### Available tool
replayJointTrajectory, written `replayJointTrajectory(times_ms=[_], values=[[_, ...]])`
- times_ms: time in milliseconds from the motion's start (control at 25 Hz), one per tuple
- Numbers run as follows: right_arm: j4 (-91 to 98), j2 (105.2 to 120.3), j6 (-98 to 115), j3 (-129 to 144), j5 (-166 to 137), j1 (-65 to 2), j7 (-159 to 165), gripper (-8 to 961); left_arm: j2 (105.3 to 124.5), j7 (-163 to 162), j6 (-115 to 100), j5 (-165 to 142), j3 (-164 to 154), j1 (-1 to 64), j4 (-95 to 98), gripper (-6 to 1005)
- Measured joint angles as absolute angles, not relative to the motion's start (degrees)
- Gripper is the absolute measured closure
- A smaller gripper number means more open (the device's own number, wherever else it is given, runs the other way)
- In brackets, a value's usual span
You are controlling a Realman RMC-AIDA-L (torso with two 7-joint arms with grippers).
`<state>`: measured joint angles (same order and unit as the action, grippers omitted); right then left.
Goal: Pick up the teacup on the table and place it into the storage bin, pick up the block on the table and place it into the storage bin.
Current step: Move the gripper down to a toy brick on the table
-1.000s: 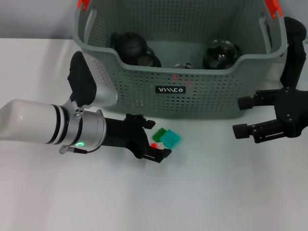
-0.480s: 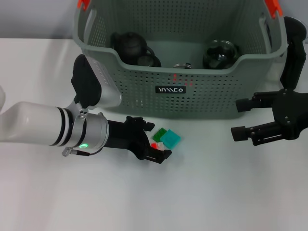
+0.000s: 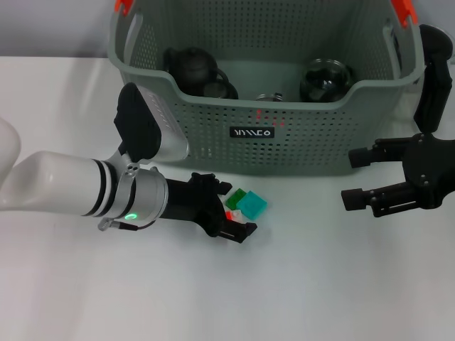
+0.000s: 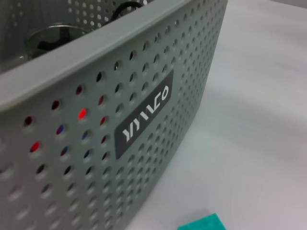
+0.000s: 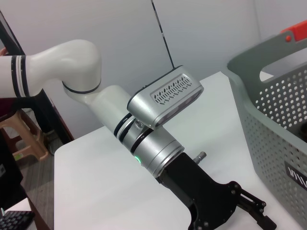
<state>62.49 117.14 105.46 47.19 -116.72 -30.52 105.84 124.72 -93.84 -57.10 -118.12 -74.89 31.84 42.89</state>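
Note:
The grey-green storage bin point(image 3: 213, 153) stands at the back of the white table, and its perforated wall point(image 4: 144, 117) fills most of the left wrist view. Small blocks lie in front of it: a teal block point(image 3: 252, 205), a green one point(image 3: 239, 195) and a red one point(image 3: 229, 213). My left gripper point(image 3: 232, 211) is low on the table, open, with a finger on either side of the red block. My right gripper point(image 3: 359, 176) hovers open and empty at the bin's right front corner. No teacup stands on the table. A dark cup point(image 3: 217, 89) sits inside the bin.
A black teapot point(image 3: 193, 66) and a glass vessel point(image 3: 325, 78) also sit in the bin. Orange handle clips point(image 3: 402, 8) mark its top corners. The right wrist view shows my left arm point(image 5: 153, 139) beside the bin wall point(image 5: 283, 120). White tabletop stretches in front.
My left arm has slid to the right, bringing its fingers closer around the small blocks. The right gripper has barely moved.

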Motion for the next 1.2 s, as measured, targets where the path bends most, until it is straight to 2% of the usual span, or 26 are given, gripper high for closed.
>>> replayJointTrajectory(times_ms=[1200], values=[[59.9,116.63,105.3,46.8,-116.8,-31.0,104.5,6,124.52,-94.3,-67.6,-118.6,-76.4,32.8,43.3,49]])
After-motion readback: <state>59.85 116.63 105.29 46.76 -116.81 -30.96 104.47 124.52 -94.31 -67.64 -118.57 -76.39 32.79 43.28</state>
